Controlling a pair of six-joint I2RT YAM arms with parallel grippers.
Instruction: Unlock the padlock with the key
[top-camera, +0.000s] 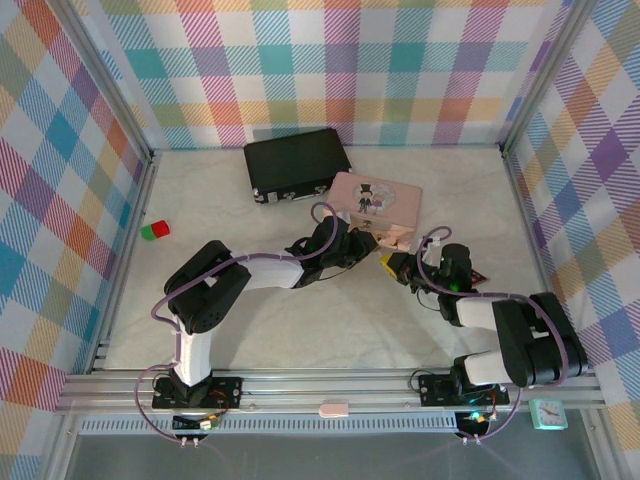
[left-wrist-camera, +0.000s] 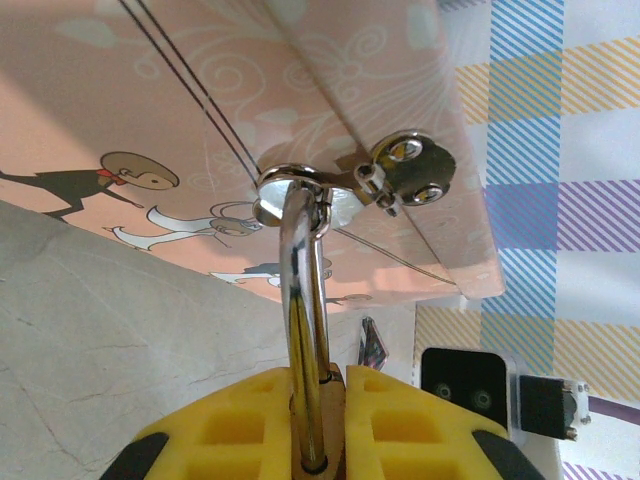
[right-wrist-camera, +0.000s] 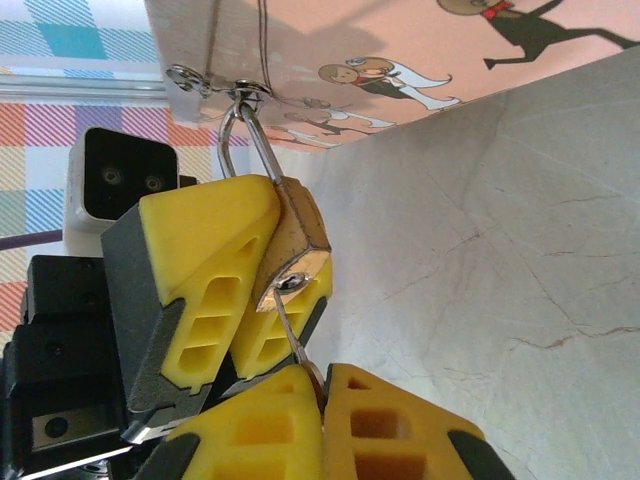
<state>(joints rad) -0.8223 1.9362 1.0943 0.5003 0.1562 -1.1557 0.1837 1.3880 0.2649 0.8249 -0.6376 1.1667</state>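
1. Two grippers meet at the pink cartoon-printed box's (top-camera: 372, 195) 5 o'clock edge.
2. Left gripper (right-wrist-camera: 268, 262) clamps the tiny brass padlock (right-wrist-camera: 298, 235) hanging there.
3. Right gripper (right-wrist-camera: 322, 420) pinches the thin grey metal key (right-wrist-camera: 294, 335), tip at the keyhole.

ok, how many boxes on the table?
2. A black case lies at the far middle of the table; a pink box sits just right of it, a little nearer.

Pastel plaid walls (top-camera: 330, 70) around a white marbled tabletop (top-camera: 330, 335)
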